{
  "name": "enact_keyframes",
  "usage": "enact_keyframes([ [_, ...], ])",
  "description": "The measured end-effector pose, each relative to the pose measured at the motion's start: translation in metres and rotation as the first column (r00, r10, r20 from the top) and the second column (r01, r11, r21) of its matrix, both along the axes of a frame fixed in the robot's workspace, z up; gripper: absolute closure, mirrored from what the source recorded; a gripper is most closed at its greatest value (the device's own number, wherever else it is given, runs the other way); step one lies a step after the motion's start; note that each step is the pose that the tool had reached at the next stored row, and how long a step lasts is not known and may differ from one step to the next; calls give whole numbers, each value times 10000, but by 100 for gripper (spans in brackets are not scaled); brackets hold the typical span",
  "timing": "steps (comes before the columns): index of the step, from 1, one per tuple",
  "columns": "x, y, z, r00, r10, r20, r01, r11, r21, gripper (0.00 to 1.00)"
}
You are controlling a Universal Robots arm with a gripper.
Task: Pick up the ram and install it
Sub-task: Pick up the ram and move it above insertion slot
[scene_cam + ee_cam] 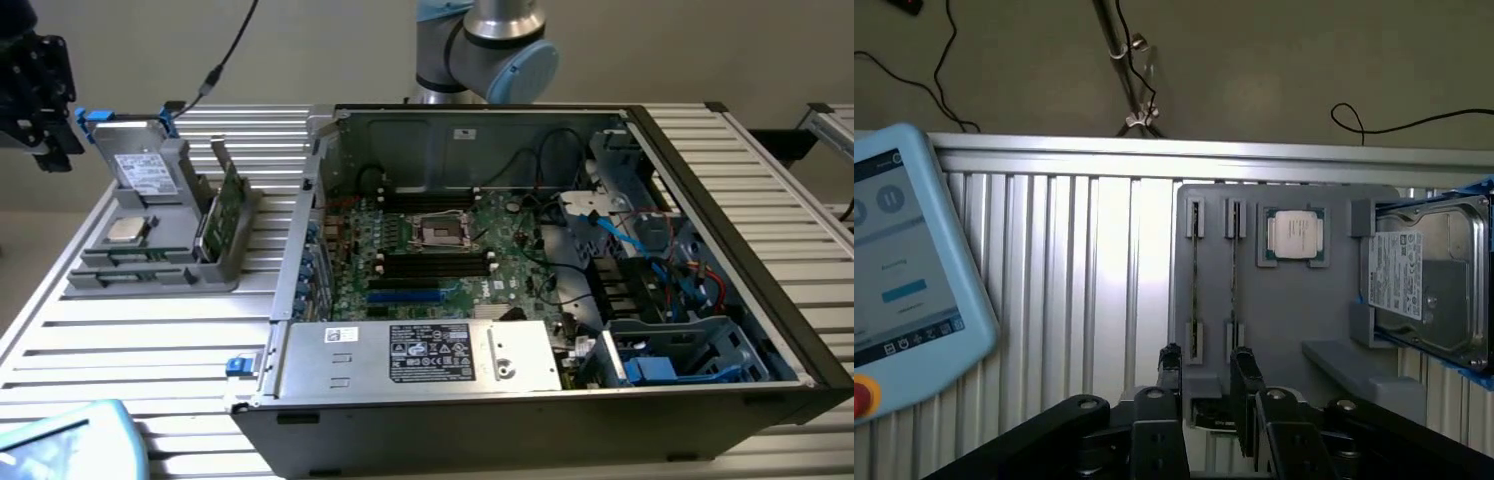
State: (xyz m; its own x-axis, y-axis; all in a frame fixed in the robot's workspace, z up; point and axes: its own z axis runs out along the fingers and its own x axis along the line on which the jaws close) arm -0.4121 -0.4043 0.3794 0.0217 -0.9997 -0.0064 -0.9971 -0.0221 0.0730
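Labels first, op: the drive [1419, 285] has a white sticker w/ barcodes, print too small to read; the PSU [424, 352] at the front of the PC case [761, 250] has a black label w/ white print and a small white one beside it, neither legible; the pendant [904, 280] screen shows blurred blue lines and round icons, red button at its corner; the silver CPU [1295, 236] has markings you can't make out.

Your pincer [1206, 362] hangs over the near edge of the grey holder [1294, 320]; jaws apart, nothing between them, touching nothing.

The ram [231, 212] stands on edge in a holder slot, along the near edge, CPU and drive beside it; the holder sits on the slatted table [147, 330] at the exterior view's left, outside the case.
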Motion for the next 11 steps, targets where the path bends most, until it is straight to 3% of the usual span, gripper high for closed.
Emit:
enact_keyframes([
  [11, 1, 0, -201, 10000, 25, -1, -25, 10000, -1, 67],
])
